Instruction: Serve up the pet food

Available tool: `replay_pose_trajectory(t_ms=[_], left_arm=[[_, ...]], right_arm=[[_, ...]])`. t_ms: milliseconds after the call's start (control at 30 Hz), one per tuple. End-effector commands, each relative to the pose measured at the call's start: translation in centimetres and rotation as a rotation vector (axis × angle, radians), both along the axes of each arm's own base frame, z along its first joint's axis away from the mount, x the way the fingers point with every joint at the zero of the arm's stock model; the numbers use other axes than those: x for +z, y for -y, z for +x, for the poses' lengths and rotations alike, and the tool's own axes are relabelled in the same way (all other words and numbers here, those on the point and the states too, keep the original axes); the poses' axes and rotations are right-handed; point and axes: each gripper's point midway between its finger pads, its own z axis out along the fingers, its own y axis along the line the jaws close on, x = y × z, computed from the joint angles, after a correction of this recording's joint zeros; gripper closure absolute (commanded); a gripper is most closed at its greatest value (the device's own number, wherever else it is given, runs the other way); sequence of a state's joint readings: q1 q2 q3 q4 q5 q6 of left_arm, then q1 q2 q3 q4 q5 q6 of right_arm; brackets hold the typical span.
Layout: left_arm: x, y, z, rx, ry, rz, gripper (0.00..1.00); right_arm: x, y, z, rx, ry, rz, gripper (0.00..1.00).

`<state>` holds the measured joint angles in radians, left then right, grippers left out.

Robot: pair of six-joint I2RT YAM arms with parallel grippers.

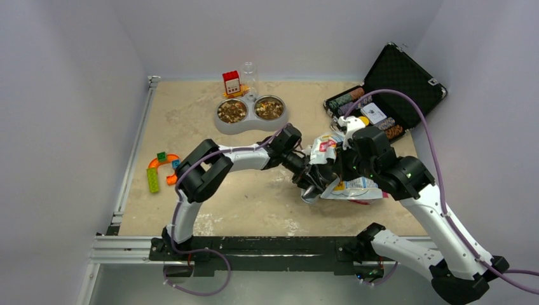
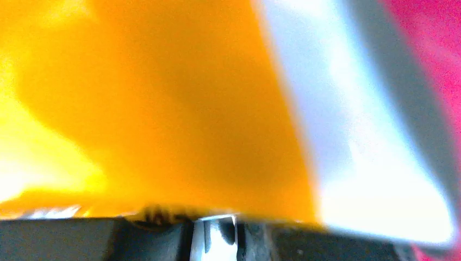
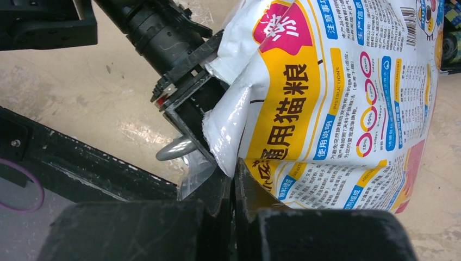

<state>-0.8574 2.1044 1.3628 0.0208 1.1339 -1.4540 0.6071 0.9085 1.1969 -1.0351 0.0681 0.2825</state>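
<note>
On your far left lie a few plastic toy bricks (image 1: 159, 170), bright and hard-edged, and no part of this job. Next comes the grey 2-well bowl (image 1: 250, 129), smooth and rounded. Both wells already hold the pet food (image 1: 232, 112): small brown dry pellets in loose heaps. I judge the serving largely done. What may be left is a top-up and getting the tool out of the bag.

Your left gripper (image 3: 193, 100) sits in the bag's mouth, its fingertips hidden by the film. A bright metal loop, seemingly the handle of a metal scoop (image 3: 176, 148), pokes out beside it. The left wrist view shows a sliver of metal between the dark fingers, so I take the gripper as clamped on the scoop. The scoop's bowl end is hidden, and no kibble shows inside the bag.

The bag (image 3: 326, 98) is glossy, crinkled film, white with yellow and pink print, slumped on the mottled beige table (image 1: 191, 127). Your right gripper (image 3: 234, 182) is pinched closed on the rim of its raised mouth. Furthest right, an open black case (image 1: 407, 79) with a quilted lid holds rows of poker chips (image 1: 346, 100).
</note>
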Motion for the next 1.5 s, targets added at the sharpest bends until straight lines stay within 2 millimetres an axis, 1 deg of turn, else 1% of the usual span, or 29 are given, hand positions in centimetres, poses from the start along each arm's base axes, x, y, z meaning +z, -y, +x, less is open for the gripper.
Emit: replay_pose_trajectory(t_ms=[0, 33, 200, 233, 367, 500, 567, 767, 800, 867, 933, 1000, 1033, 1100, 1200, 1233, 1267, 1300, 1367, 1433, 1467], left_arm=[[7.8, -0.7, -0.8, -0.084, 0.396, -0.430, 1.00], [8.1, -1.2, -1.3, -0.095, 0.405, -0.445, 1.00], [6.5, -3.6, -2.3, -0.073, 0.389, -0.430, 1.00], [6.1, -4.0, -2.4, -0.061, 0.381, -0.427, 1.00], [5.6, -5.1, -3.3, -0.037, 0.362, -0.425, 1.00], [6.2, -6.1, -4.2, -0.024, 0.361, -0.441, 1.00], [6.2, -6.6, -4.6, -0.019, 0.363, -0.421, 1.00], [7.0, -8.2, -5.5, -0.007, 0.407, -0.389, 1.00], [6.7, -8.3, -5.5, -0.013, 0.413, -0.363, 1.00], [5.2, -8.4, -5.3, -0.041, 0.418, -0.271, 1.00], [3.4, -8.9, -5.4, -0.077, 0.371, -0.150, 1.00], [2.2, -9.8, -5.9, -0.110, 0.312, -0.042, 1.00], [2.0, -10.5, -6.4, -0.126, 0.292, -0.005, 1.00], [2.3, -11.7, -7.4, -0.149, 0.260, 0.035, 1.00], [2.9, -13.0, -8.4, -0.156, 0.200, 0.060, 1.00], [2.8, -13.3, -8.7, -0.161, 0.183, 0.076, 1.00], [2.2, -13.6, -8.8, -0.168, 0.182, 0.106, 1.00], [1.2, -14.1, -8.6, -0.175, 0.184, 0.159, 1.00], [-0.6, -14.2, -7.7, -0.177, 0.231, 0.234, 1.00], [-1.5, -13.5, -6.6, -0.153, 0.270, 0.255, 0.93], [-1.9, -13.3, -6.0, -0.137, 0.304, 0.269, 0.86]], right_arm=[[6.4, -2.8, 0.5, 0.092, 0.186, 0.201, 1.00], [6.2, -2.8, 0.4, 0.097, 0.184, 0.200, 1.00], [6.0, -2.4, 0.0, 0.100, 0.190, 0.188, 1.00], [6.0, -2.2, -0.1, 0.098, 0.191, 0.186, 1.00], [5.8, -1.7, -0.4, 0.082, 0.192, 0.180, 1.00], [5.5, -1.4, -0.6, 0.076, 0.188, 0.174, 1.00], [5.5, -1.4, -0.7, 0.076, 0.188, 0.175, 1.00], [5.3, -1.5, -0.6, 0.077, 0.177, 0.166, 1.00], [5.4, -1.5, -0.6, 0.077, 0.179, 0.167, 1.00], [5.5, -1.4, -0.3, 0.064, 0.185, 0.161, 1.00], [5.6, -1.6, -0.1, 0.069, 0.183, 0.163, 1.00], [5.9, -1.7, 0.0, 0.068, 0.182, 0.164, 1.00], [6.0, -1.6, 0.2, 0.065, 0.191, 0.157, 1.00], [6.1, -2.1, 0.2, 0.092, 0.178, 0.160, 1.00], [5.9, -3.5, 0.0, 0.147, 0.163, 0.164, 1.00], [5.7, -4.0, -0.1, 0.160, 0.160, 0.160, 1.00], [5.6, -4.5, -0.1, 0.173, 0.155, 0.157, 1.00], [5.5, -4.9, 0.0, 0.182, 0.151, 0.158, 1.00], [5.5, -5.7, 0.2, 0.193, 0.141, 0.168, 1.00], [5.8, -6.2, 0.4, 0.187, 0.144, 0.195, 1.00], [6.0, -6.4, 0.4, 0.188, 0.147, 0.206, 1.00]])
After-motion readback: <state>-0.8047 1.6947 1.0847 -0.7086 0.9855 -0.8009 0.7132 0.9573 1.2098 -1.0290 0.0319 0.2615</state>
